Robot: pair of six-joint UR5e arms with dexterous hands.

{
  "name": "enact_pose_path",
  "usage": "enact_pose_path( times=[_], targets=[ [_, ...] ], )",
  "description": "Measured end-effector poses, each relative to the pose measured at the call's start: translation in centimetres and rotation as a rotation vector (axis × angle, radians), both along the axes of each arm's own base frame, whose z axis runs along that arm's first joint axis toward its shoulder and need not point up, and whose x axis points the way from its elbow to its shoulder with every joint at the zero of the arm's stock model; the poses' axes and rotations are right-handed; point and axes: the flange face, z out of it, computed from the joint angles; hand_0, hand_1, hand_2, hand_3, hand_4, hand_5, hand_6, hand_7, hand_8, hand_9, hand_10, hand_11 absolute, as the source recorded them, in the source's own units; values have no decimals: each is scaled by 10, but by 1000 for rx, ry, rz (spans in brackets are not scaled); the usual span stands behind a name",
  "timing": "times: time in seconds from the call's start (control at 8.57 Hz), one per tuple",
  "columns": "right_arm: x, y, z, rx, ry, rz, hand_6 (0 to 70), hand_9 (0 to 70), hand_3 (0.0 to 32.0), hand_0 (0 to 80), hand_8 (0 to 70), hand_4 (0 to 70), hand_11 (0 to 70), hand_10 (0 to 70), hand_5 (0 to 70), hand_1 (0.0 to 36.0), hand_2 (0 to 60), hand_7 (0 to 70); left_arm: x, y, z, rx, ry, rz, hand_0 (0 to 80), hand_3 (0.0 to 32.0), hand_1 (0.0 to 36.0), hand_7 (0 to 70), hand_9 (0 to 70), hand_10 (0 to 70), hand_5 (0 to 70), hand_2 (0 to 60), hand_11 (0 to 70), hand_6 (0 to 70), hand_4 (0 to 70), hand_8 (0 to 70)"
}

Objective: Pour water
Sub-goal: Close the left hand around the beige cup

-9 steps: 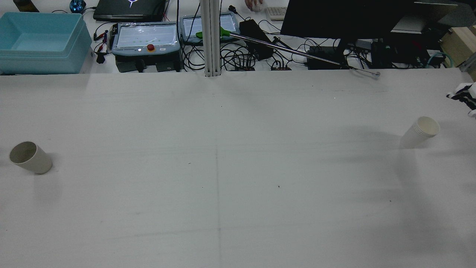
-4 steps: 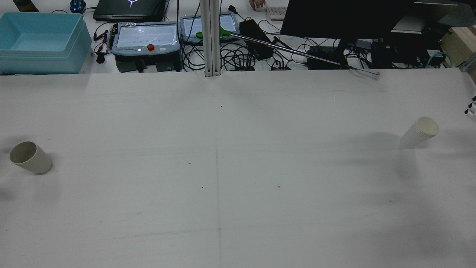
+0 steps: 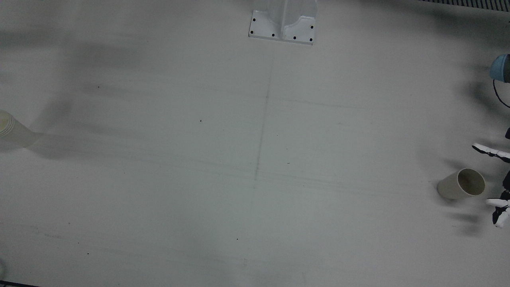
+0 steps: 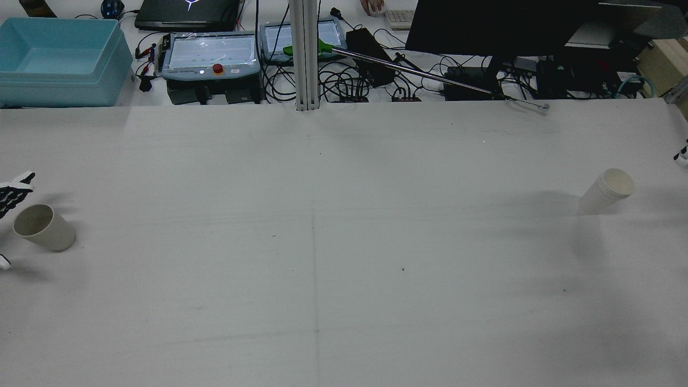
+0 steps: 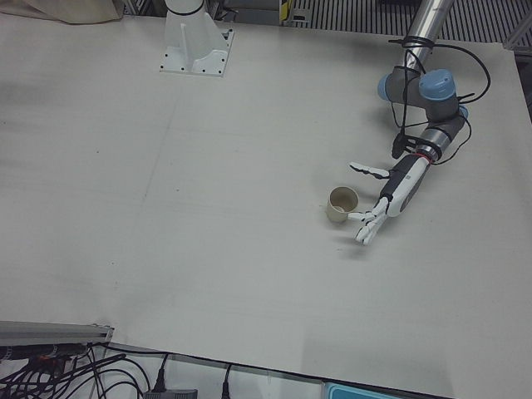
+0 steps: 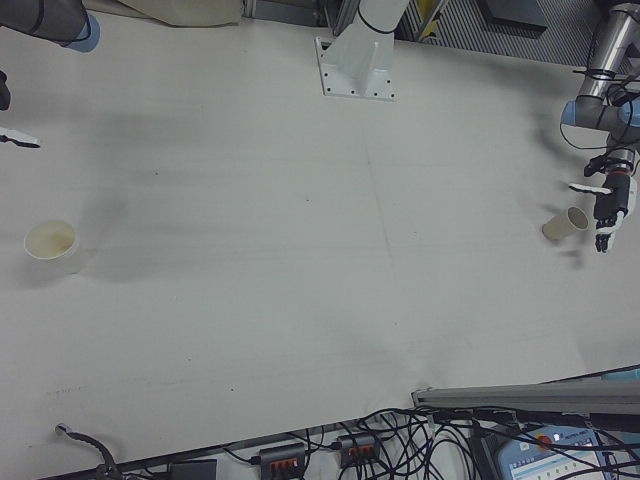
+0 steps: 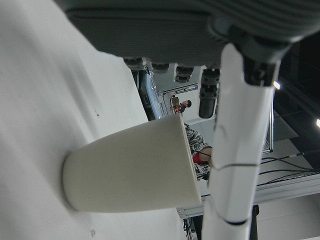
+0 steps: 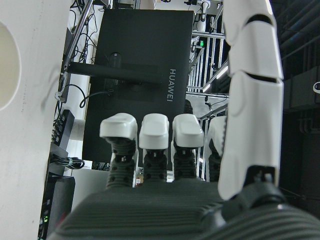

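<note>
A beige paper cup (image 4: 44,227) stands at the table's left side, its mouth tilted toward the edge. My left hand (image 5: 389,198) is open beside it, with one finger (image 4: 14,189) past the cup and another fingertip (image 4: 4,263) on the near side. No contact with the cup (image 5: 341,204) shows. In the left hand view the cup (image 7: 131,172) fills the middle beside a white finger (image 7: 241,150). A second, whiter cup (image 4: 608,191) stands at the right. My right hand (image 4: 681,154) is open, barely inside the rear view's right edge and apart from that cup (image 6: 52,243).
Beyond the table's far edge are a blue bin (image 4: 59,59), two teach pendants (image 4: 210,54), cables, a dark monitor (image 4: 500,27) and a long metal rod (image 4: 430,78). A white pedestal base (image 3: 283,24) stands at the robot's side. A person's hand (image 4: 372,6) rests by a keyboard.
My left hand has come into the rear view at the left edge and now flanks the beige cup. My right hand has drawn back toward the right edge. Both cups stayed put.
</note>
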Motion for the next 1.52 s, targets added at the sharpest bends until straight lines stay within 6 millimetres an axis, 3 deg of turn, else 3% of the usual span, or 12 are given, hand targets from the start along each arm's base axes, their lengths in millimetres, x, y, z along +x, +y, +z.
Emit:
enact_pose_path(
  times=[0.47, 1.4, 1.52],
  targets=[
    [2, -1, -1, 2, 1, 4, 700, 700, 0, 686, 700, 615, 700, 536, 700, 144, 107, 700, 25, -21, -7, -15, -8, 2, 773, 0, 232, 85, 7, 0, 323, 0, 20, 27, 105, 17],
    [1, -3, 1, 0, 5, 5, 700, 700, 0, 685, 700, 619, 700, 536, 700, 141, 96, 700, 52, -31, -8, -29, -20, 33, 773, 0, 232, 85, 7, 0, 323, 0, 20, 27, 105, 17],
    [1, -3, 1, -1, 5, 5, 700, 700, 0, 685, 700, 619, 700, 536, 700, 141, 96, 700, 53, -31, -8, -28, -16, 34, 781, 0, 227, 91, 17, 7, 471, 0, 31, 41, 276, 26]
  ],
)
